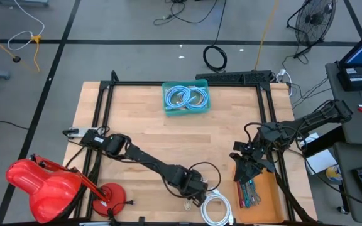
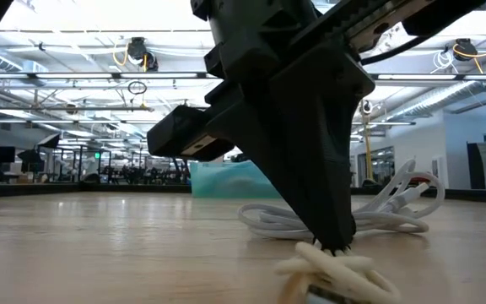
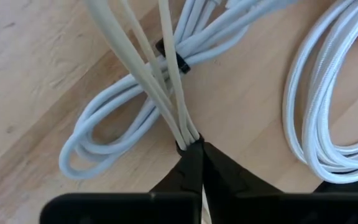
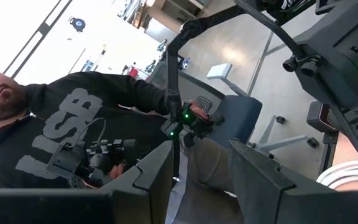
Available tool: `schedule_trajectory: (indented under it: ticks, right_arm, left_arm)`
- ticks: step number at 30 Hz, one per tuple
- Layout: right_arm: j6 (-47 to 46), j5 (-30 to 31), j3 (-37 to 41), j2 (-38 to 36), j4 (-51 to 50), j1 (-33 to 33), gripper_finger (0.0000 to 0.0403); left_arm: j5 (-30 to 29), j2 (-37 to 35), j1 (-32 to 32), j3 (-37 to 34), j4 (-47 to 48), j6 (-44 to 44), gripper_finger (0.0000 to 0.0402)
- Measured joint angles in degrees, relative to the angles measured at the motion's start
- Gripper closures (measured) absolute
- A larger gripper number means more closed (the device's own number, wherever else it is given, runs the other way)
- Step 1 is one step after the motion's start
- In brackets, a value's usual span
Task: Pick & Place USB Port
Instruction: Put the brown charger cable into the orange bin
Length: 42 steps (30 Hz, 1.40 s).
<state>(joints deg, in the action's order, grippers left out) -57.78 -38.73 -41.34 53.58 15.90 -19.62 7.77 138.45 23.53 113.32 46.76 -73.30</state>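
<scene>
the left gripper (image 3: 193, 144) pinches a bundled cream cable (image 3: 160, 93) against the table (image 1: 149, 132), its fingers closed on the strands, just beside a white coil (image 1: 215, 208) at the near edge. the right gripper (image 1: 247, 164) hangs with fingers apart and empty over the tray (image 1: 266, 188), right of that coil.

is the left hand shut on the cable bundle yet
Yes, shut. In the left wrist view the left hand has both fingertips pinched together on the cream cable strands, with no gap between them.

Cable bundle (image 1: 188, 202) left of cable coil (image 1: 217, 208); bin (image 1: 186, 98) behind, well apart.
</scene>
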Motion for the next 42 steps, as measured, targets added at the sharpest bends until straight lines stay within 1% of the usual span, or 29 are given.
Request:
schedule_trajectory:
  ticks: [3, 6, 9, 12, 17, 20, 22, 25, 27, 30, 39, 42]
  right_arm:
    - [0.0, 0.6, 0.0, 0.0, 0.0, 0.0, 0.0261]
    - [0.0, 1.3, 0.0, 0.0, 0.0, 0.0, 0.0261]
    - [0.0, 1.3, 0.0, 0.0, 0.0, 0.0, 0.0261]
    - [0.0, 1.2, 0.0, 0.0, 0.0, 0.0, 0.0261]
    - [0.0, 1.2, 0.0, 0.0, -0.1, 0.0, 0.0261]
    - [0.1, 1.2, 0.0, 0.0, -0.6, 0.0, 0.0261]
    - [0.2, 1.2, 0.0, 0.0, -1.0, 0.0, 0.0261]
    - [0.4, 1.2, 0.0, 0.0, -1.2, 0.0, 0.0261]
    - [0.4, 1.2, 0.0, 0.0, -1.1, 0.0, 0.0261]
    - [0.4, 1.2, 0.0, 0.0, -1.1, 0.0, 0.0261]
    - [0.4, 1.4, 0.0, 0.0, -1.1, 0.0, 0.0261]
    - [0.4, 1.6, 0.0, 0.0, -1.2, 0.0, 0.0261]
  left_arm:
    - [-0.2, -0.1, 0.1, 0.0, 1.2, -1.1, 0.0389]
    - [0.3, -0.3, 0.3, 0.1, 3.6, -1.5, 0.0396]
    - [0.3, -0.3, 0.5, 0.1, 3.8, -2.4, 0.0395]
    - [0.1, -0.9, 0.7, -0.1, 2.5, -1.9, 0.0388]
    - [-3.0, -2.4, 1.4, 0.8, -0.6, 1.4, 0.0383]
    - [-3.2, -4.5, 1.5, 1.3, -1.9, 2.3, 0.0368]
    - [-3.6, -5.5, 1.5, 1.5, -1.8, 2.6, 0.0348]
    - [-5.4, -5.7, 1.5, 1.4, -0.5, 1.6, 0.0314]
    - [-5.2, -5.8, 1.5, 1.4, 1.2, 1.2, 0.0294]
    - [-4.9, -5.5, 1.5, 1.4, 3.0, 1.1, 0.0276]
    - [-5.8, -5.0, 0.5, 0.6, 4.5, 1.5, 0.0270]
    - [-4.4, -4.4, 0.0, 0.6, 2.8, 1.9, 0.0270]
